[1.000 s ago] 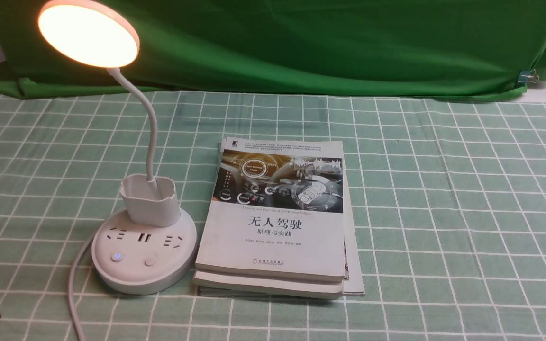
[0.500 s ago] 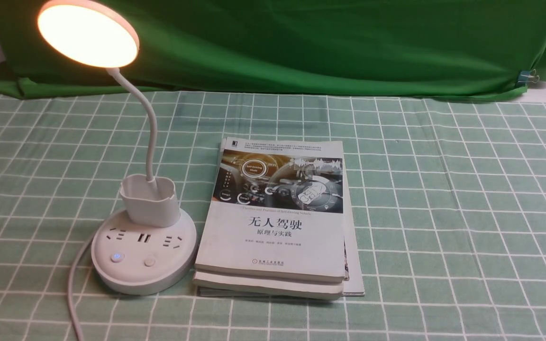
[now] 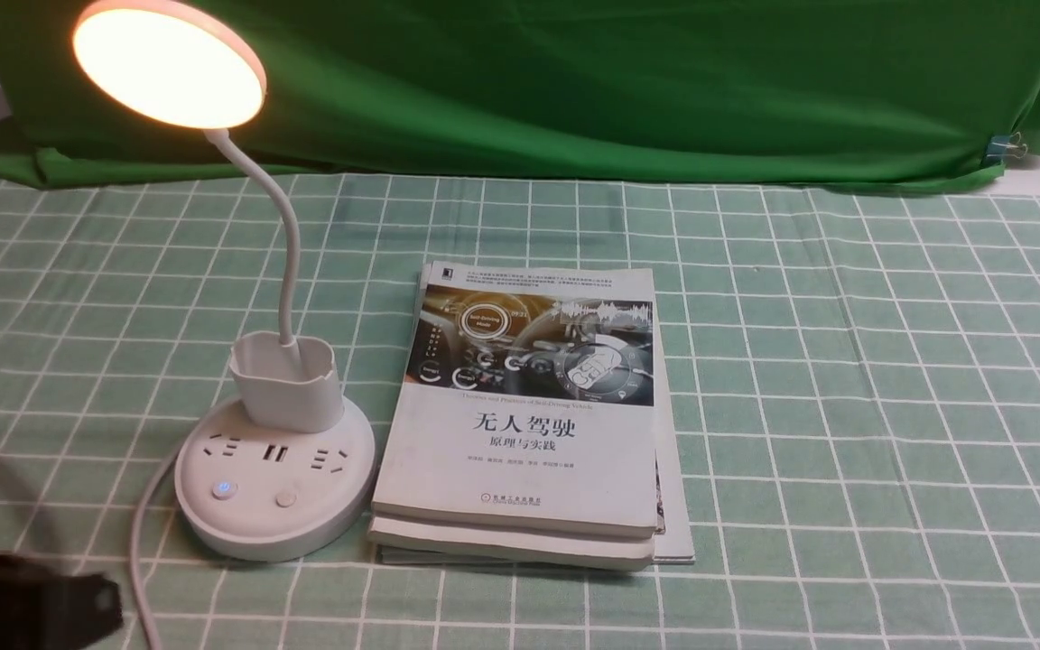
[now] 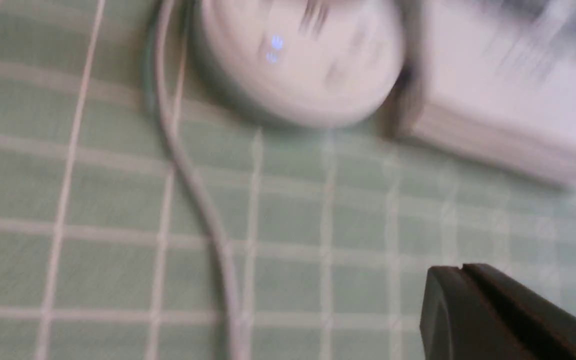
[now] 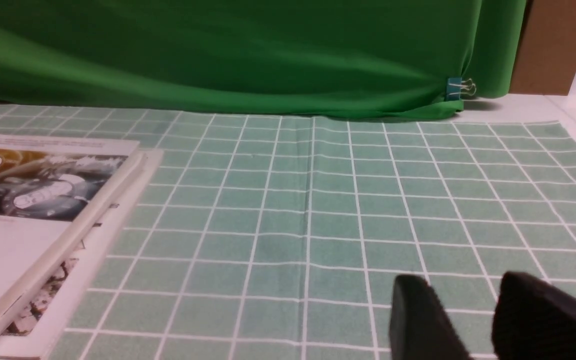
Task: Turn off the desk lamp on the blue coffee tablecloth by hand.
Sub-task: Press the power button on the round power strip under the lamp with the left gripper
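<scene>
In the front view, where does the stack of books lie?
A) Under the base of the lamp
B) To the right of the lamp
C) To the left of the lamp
B: the books lie on the cloth to the right of the lamp.

1. Stack of books [image 3: 520, 415], top cover: large Chinese title "无人驾驶", with "原理与实践" beneath it.
2. Same cover, small English line between photo and title: "Theories and Practices of Self-Driving Vehicle", faint.
3. Cover photo, inside a ring: "Self-Driving Mode"; beside the ring, "09:21".
4. Foot of the cover, next to a round logo: "机械工业出版社". The author line and top blurb are too small to read surely.
5. Lamp base [image 3: 274, 533]: a blue-lit power sign on one button [image 3: 225, 489].
</scene>
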